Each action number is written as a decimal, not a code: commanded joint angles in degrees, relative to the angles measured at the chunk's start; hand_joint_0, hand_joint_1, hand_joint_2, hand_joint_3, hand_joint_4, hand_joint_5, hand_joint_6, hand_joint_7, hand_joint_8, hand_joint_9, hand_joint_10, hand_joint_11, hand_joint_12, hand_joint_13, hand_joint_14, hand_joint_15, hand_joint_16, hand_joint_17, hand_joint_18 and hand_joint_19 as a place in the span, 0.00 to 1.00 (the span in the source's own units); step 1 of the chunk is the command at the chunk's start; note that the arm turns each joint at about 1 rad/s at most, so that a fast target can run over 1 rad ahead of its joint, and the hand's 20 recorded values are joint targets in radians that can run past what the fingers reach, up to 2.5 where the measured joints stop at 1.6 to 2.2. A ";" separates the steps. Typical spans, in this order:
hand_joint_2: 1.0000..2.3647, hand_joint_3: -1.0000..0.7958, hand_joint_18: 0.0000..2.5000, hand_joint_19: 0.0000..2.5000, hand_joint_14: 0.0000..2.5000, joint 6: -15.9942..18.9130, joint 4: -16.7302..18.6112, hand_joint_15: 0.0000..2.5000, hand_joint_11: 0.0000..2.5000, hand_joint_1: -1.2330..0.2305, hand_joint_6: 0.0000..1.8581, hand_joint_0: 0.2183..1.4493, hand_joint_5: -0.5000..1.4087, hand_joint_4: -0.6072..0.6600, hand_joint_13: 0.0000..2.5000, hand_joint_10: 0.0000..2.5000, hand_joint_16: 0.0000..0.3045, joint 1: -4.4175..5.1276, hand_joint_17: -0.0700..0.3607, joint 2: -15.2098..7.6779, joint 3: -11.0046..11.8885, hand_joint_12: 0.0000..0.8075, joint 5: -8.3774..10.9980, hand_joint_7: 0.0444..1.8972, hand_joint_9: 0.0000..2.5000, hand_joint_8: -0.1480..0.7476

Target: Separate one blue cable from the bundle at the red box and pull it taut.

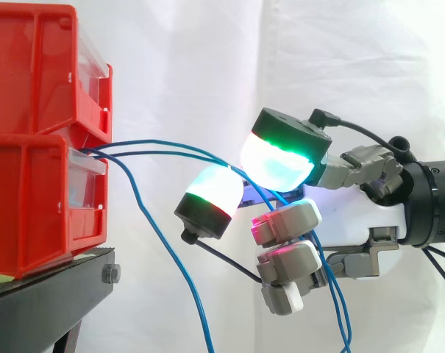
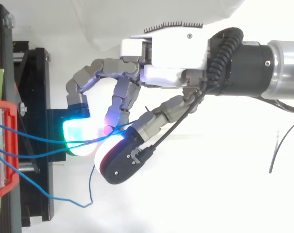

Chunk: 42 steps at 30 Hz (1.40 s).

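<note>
Sagging blue cables [image 1: 163, 245] (thin) — pinched in hand [image 2: 171, 53]

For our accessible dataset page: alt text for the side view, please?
The hand, entering from the right, pinches two blue cables between its glowing pads; they run almost level to stacked red bins at left. A third blue cable sags downward from the bins.

Two red bins [image 1: 32, 206] stood stacked at the left on a black stand [image 1: 49, 294], before a white curtain [image 1: 207, 59]. Blue cables [image 1: 171, 150] came out at the bins' front. Two ran nearly level to the right, and another drooped toward the bottom edge. The robot hand [image 1: 384, 217] reached in from the right. Its fingers curled round the level cables, which passed between two fingertips [image 1: 277, 160] glowing white and green, then hung below the hand.
</note>
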 commanded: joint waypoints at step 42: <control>0.01 0.35 0.33 0.39 0.01 0.00 1.05 0.47 0.54 0.40 0.47 0.31 0.18 0.53 0.47 0.01 0.18 -0.44 0.45 0.07 -0.90 0.43 0.00 0.63 0.52 0.49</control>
